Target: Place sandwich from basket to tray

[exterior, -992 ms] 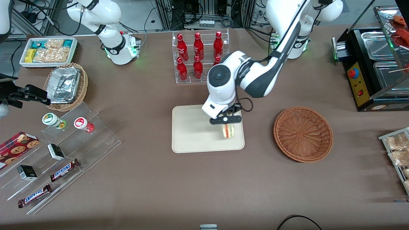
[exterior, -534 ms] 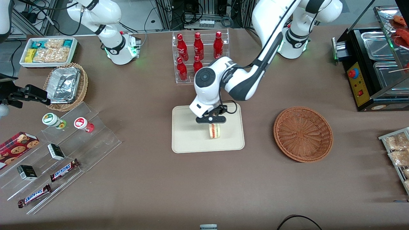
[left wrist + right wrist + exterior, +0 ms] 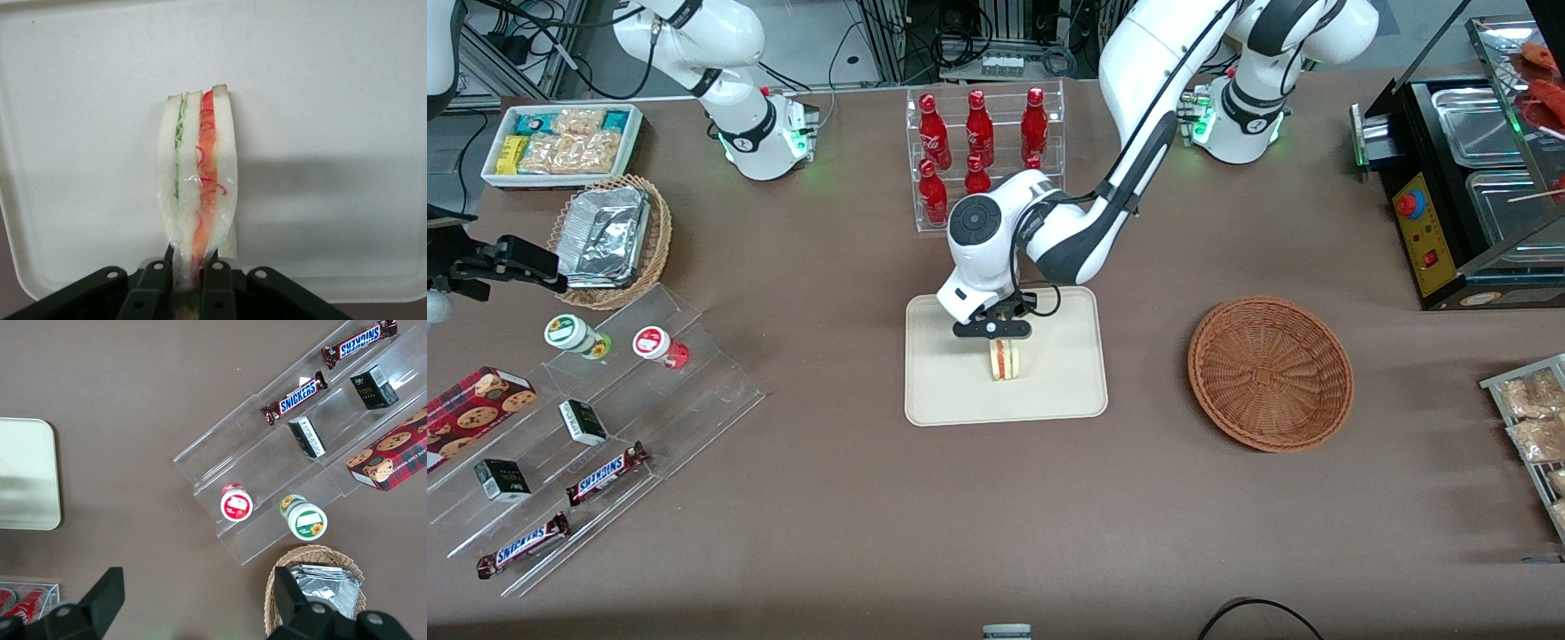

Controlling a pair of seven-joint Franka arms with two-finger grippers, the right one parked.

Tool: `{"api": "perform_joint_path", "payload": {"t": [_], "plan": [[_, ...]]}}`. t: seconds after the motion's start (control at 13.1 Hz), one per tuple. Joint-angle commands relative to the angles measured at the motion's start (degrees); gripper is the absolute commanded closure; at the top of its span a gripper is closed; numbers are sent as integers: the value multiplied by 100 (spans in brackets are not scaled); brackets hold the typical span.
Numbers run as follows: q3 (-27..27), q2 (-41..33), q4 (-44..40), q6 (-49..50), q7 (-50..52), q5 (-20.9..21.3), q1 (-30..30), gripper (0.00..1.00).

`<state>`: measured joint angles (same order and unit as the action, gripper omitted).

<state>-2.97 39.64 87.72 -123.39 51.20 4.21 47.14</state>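
Observation:
My left gripper is shut on the sandwich, a wrapped white-bread wedge with a red-orange and green filling stripe, and holds it on edge over the middle of the cream tray. In the left wrist view the sandwich hangs between the black fingers, pinched at its wrapped end, with the tray close beneath it. The reddish-brown wicker basket stands empty beside the tray, toward the working arm's end of the table.
A clear rack of red bottles stands farther from the front camera than the tray. A tan basket with a foil container, a white snack bin and a clear stepped shelf with snacks lie toward the parked arm's end. A black appliance stands at the working arm's end.
My left gripper has carried the sandwich from the tray's basket-side edge toward its middle, away from the basket. The grip has not changed.

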Motion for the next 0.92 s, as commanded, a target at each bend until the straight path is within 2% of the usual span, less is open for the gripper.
{"api": "perform_joint_path", "payload": {"t": [0.0, 0.08, 0.15, 0.38, 0.69, 0.84], "plan": [[69, 61, -89, 17, 180, -69, 76, 78], [69, 61, -89, 34, 171, -61, 76, 15], [69, 44, -106, 52, 163, -52, 76, 0], [95, -297, -150, 279, 163, -61, -2, 0], [121, -1368, -168, 1437, 224, -61, -502, 0], [165, -1791, -212, 1992, 696, 18, -636, 0]]}}
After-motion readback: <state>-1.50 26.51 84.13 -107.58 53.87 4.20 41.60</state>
